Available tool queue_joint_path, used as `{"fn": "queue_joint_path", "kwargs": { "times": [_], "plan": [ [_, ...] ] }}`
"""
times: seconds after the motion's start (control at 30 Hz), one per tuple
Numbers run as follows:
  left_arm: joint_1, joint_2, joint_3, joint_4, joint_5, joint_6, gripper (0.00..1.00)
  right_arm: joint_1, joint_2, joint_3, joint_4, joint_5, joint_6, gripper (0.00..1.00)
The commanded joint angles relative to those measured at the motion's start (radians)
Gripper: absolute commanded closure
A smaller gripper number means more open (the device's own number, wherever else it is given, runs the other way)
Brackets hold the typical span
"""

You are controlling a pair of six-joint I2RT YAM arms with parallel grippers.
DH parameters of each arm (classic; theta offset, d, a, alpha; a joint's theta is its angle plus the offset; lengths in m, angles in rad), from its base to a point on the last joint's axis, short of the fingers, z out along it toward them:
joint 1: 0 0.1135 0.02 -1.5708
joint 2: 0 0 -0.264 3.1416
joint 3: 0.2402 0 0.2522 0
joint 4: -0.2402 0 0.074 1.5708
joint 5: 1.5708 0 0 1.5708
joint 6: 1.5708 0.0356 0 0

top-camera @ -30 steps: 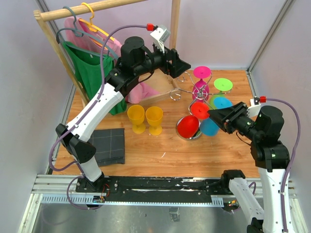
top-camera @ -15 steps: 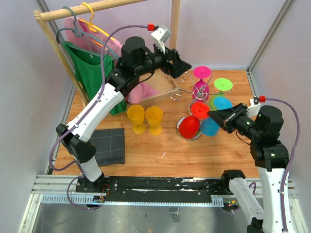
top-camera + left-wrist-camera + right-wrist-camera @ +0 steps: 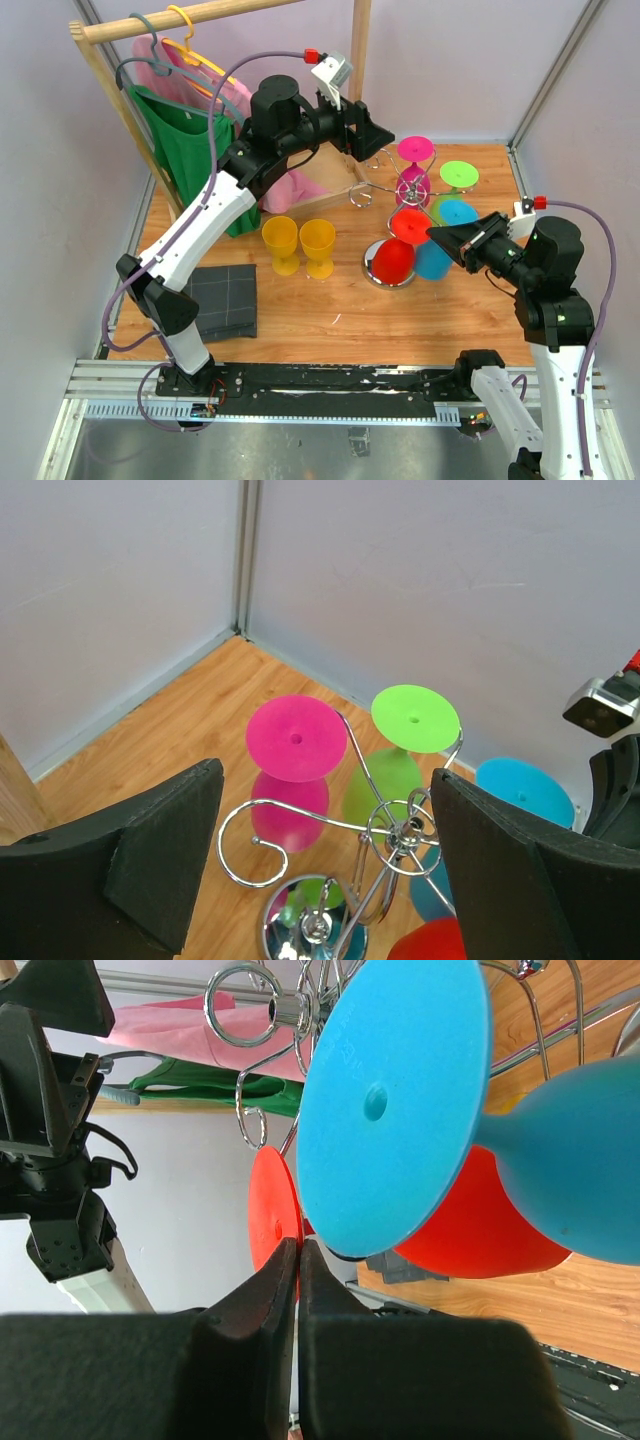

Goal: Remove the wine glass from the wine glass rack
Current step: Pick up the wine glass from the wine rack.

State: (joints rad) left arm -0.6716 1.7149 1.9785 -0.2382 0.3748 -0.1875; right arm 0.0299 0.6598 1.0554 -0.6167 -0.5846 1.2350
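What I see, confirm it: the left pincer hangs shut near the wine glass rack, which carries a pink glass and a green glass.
Wrong in one respect: the left pincer is open, jaws wide apart, as the left wrist view shows. It does hang near the wine glass rack, which carries the pink glass and the green glass.

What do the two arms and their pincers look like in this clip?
Both the left arm and right arm have white links, black joints, a lilac cable and a red-capped plug at the wrist. The left pincer and right pincer have matte black wedge-shaped fingers.
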Motion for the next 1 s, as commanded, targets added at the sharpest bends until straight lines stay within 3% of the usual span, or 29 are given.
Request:
{"fn": "queue_joint_path", "kwargs": {
  "times": [0.0,0.97],
  "plan": [
    [-0.014,0.010,0.033,0.010,-0.003,0.010,0.10,-0.002,0.007,0.022,0.014,-0.023,0.001,0.99],
    [-0.017,0.014,0.029,0.010,0.003,0.010,0.11,-0.002,-0.036,-0.029,0.114,-0.029,0.096,0.99]
  ]
}}
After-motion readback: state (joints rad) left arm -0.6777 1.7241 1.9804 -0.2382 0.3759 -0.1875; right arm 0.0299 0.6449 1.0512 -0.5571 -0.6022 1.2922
